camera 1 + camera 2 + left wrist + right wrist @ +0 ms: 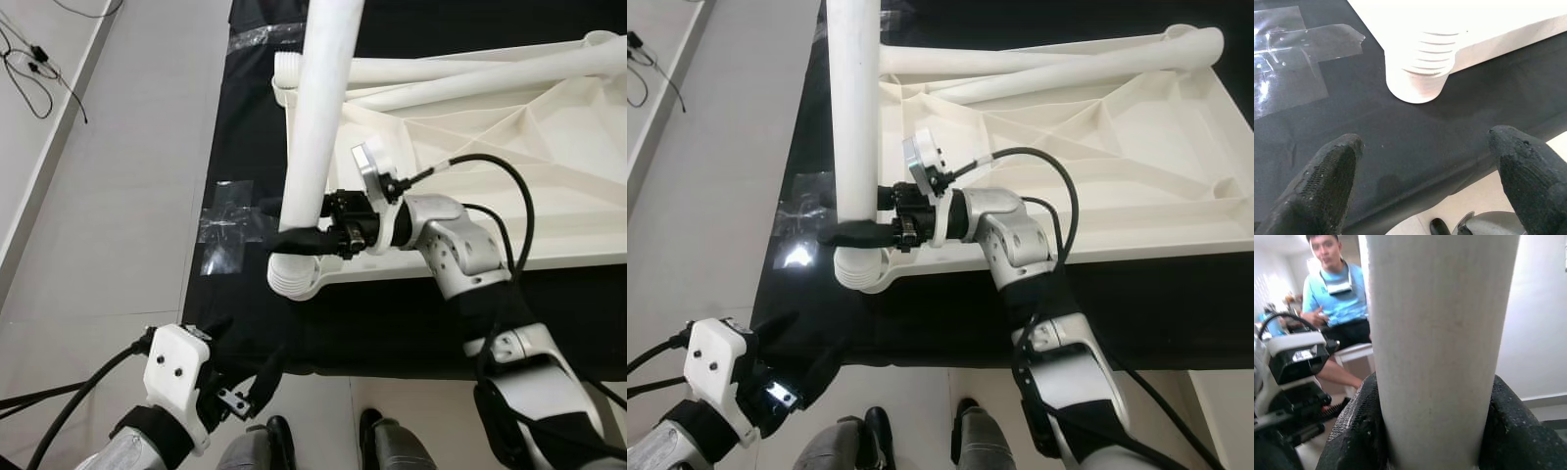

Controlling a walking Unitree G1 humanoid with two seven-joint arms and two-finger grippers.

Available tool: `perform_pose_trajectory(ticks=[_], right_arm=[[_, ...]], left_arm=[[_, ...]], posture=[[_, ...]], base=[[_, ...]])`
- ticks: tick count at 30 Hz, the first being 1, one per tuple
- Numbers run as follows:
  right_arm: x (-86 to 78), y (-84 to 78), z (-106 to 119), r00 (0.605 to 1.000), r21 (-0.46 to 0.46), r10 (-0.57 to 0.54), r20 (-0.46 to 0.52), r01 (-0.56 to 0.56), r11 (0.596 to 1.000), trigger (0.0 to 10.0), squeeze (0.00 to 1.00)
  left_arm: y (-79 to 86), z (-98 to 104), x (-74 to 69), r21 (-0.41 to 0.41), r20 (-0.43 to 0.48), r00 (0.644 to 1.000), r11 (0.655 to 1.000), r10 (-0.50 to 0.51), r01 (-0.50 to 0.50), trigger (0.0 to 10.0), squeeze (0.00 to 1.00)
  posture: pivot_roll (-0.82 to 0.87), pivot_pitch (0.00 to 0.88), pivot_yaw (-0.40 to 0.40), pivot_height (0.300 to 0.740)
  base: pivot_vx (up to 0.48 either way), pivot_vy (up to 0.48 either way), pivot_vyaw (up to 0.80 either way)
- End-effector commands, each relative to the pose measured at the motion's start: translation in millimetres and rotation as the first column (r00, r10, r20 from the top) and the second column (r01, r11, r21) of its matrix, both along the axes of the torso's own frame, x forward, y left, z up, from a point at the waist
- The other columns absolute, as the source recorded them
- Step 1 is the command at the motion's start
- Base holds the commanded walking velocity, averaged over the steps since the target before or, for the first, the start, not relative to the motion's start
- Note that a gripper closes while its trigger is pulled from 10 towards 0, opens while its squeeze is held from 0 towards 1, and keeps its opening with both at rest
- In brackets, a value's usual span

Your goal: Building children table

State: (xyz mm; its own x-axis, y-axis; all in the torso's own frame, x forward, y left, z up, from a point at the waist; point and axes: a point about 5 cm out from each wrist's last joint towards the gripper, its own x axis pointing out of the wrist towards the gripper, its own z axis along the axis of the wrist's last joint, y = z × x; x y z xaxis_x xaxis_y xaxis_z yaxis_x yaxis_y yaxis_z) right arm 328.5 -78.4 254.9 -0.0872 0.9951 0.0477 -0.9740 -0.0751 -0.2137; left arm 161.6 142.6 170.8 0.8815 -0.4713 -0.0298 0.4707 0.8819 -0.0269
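Two grippers in view, one working. Right gripper (299, 238) is clamped round the upright white table leg (321, 117), low on the leg, just above the ribbed corner socket (294, 276) of the white plastic tabletop (1136, 166). Right wrist view: black fingers (1354, 431) pressed on both sides of the leg, touching it. Leg stands near vertical with its bottom end at the socket; can't tell how far it's seated.

Tabletop lies upside down, ribbed underside up, on a table covered with black cloth; socket corner sits near the table's front-left area, close to the table's front edge. Two more white legs (1048, 61) lie across the tabletop's far edge, side by side, approx. touching.

Clear tape patch (225, 225) is stuck on the cloth's left edge, just left of the socket.

Left gripper (1425, 171) hovers low over the table's front edge, fingers spread apart, nothing between them; left wrist view looks at the socket, well apart from the fingertips.

Right wrist view also shows a seated person in a light-blue shirt (1337, 293) behind the leg.
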Motion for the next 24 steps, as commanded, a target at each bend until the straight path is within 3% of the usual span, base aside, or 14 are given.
perform_pose_trajectory(ticks=[1, 5, 13, 16, 18, 23, 24], right_arm=[[-2.2, 3.0, -21.5, 1.000, -0.102, -0.014, -0.017, 0.012, 0.995, 10.0, 0.00], [-4.1, 1.9, -22.2, 0.996, -0.160, -0.040, 0.081, 0.053, 0.986, 10.0, 0.00], [-3.5, -1.7, -25.8, 0.991, -0.267, -0.048, 0.126, 0.081, 0.960, 10.0, 0.00], [-6.7, -7.2, -24.1, 0.990, -0.341, 0.018, 0.138, 0.030, 0.940, 10.0, 0.00], [-11.5, -10.2, -22.8, 0.981, -0.426, 0.104, 0.164, -0.025, 0.904, 10.0, 0.00], [-15.0, -10.6, -23.3, 0.967, -0.499, 0.175, 0.183, -0.062, 0.864, 10.0, 0.00], [-14.9, -9.9, -23.9, 0.959, -0.541, 0.206, 0.197, -0.069, 0.838, 10.0, 0.00]], left_arm=[[3.0, -7.6, -0.9, -0.002, -0.049, 0.999, 1.000, 0.007, -0.007, 10.0, 0.00], [3.3, -7.3, -0.1, 0.000, -0.046, 0.999, 1.000, 0.009, -0.010, 10.0, 0.00], [3.6, -7.3, 1.3, 0.000, -0.044, 0.999, 1.000, 0.009, -0.009, 10.0, 0.00], [3.7, -7.3, 1.8, 0.001, -0.042, 0.999, 1.000, 0.010, -0.010, 10.0, 0.00], [3.9, -7.2, 1.9, 0.001, -0.041, 0.999, 1.000, 0.011, -0.011, 10.0, 0.00], [3.8, -7.1, 2.1, 0.001, -0.040, 0.999, 1.000, 0.011, -0.011, 10.0, 0.00], [3.7, -6.9, 2.2, 0.001, -0.040, 0.999, 1.000, 0.011, -0.011, 10.0, 0.00]], posture=[[-0.01, 0.334, 0.066, 0.740], [-0.01, 0.334, 0.067, 0.740], [-0.01, 0.331, 0.067, 0.740], [-0.01, 0.333, 0.067, 0.740], [-0.01, 0.334, 0.067, 0.740], [-0.01, 0.336, 0.067, 0.740], [-0.01, 0.336, 0.065, 0.740]], base=[[0.000, 0.000, 0.00], [0.000, 0.000, 0.00], [0.000, 0.000, 0.00], [0.000, 0.000, 0.00], [0.000, 0.000, 0.00], [0.000, 0.000, 0.00], [0.000, 0.000, 0.00]])
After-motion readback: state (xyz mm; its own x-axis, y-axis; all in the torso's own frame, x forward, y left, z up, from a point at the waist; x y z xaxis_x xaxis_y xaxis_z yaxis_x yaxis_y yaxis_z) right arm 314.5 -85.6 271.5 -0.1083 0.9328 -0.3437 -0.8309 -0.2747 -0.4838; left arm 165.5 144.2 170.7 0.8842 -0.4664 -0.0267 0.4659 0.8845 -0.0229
